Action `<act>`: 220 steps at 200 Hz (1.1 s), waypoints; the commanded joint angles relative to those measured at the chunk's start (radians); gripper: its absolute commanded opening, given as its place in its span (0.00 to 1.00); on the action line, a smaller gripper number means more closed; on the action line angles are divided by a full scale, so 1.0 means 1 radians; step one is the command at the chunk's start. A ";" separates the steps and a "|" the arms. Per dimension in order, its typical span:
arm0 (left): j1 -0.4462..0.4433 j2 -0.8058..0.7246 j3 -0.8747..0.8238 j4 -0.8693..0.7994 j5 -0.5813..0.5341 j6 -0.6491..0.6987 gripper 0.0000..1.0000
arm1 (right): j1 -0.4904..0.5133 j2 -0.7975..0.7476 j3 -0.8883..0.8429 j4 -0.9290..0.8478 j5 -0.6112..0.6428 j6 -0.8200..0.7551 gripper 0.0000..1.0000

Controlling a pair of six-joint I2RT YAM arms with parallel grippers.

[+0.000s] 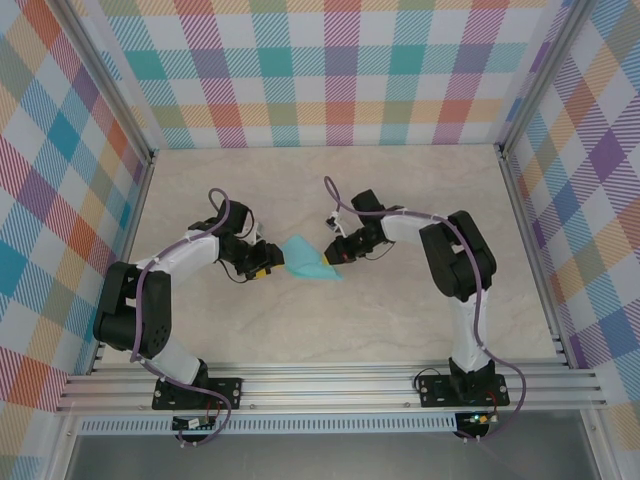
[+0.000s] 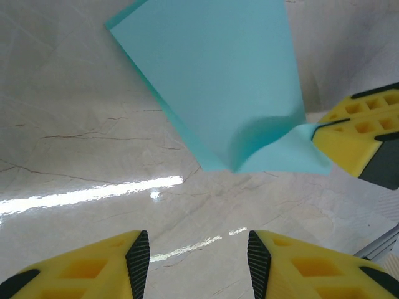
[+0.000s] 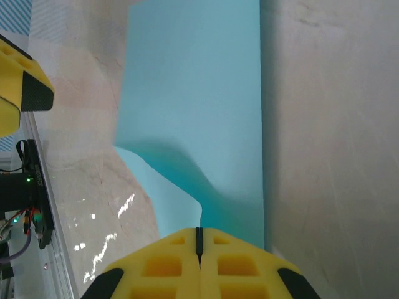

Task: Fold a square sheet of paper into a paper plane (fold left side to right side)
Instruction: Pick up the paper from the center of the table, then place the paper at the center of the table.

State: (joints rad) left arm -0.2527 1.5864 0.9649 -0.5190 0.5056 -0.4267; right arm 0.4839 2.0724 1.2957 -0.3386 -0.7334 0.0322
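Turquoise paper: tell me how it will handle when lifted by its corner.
Likely floppy: the turquoise paper curls up where the right gripper pinches it. Probably light, being thin, and apt to slide on the glossy table.

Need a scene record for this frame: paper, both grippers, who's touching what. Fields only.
paper: turquoise paper, bent rather than flat, one corner lifted and curled
surface: marbled table, paper near its middle
left: left gripper open, fingers apart, paper ahead of them and not between them
right: right gripper fingers shut, paper's edge runs in at the tips, appears pinched
layout: paper sits between the two grippers, one on each side
fold state: not a finished plane
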 commanded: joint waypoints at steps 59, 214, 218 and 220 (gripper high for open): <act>0.014 -0.031 0.037 0.040 0.067 -0.041 0.49 | -0.108 -0.351 -0.279 0.261 0.139 0.209 0.00; 0.015 -0.002 0.093 0.022 0.072 -0.025 0.52 | -0.194 -0.568 -0.091 0.199 0.222 0.329 0.00; 0.015 -0.001 0.093 0.022 0.071 -0.025 0.52 | -0.194 -0.569 -0.101 0.214 0.225 0.331 0.00; 0.015 0.000 0.093 0.021 0.071 -0.026 0.52 | -0.194 -0.570 -0.105 0.220 0.227 0.332 0.00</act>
State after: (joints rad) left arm -0.2527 1.5864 1.0260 -0.4946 0.5602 -0.4561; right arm 0.2878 1.5299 1.1969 -0.1574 -0.5255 0.3393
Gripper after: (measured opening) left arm 0.517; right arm 0.026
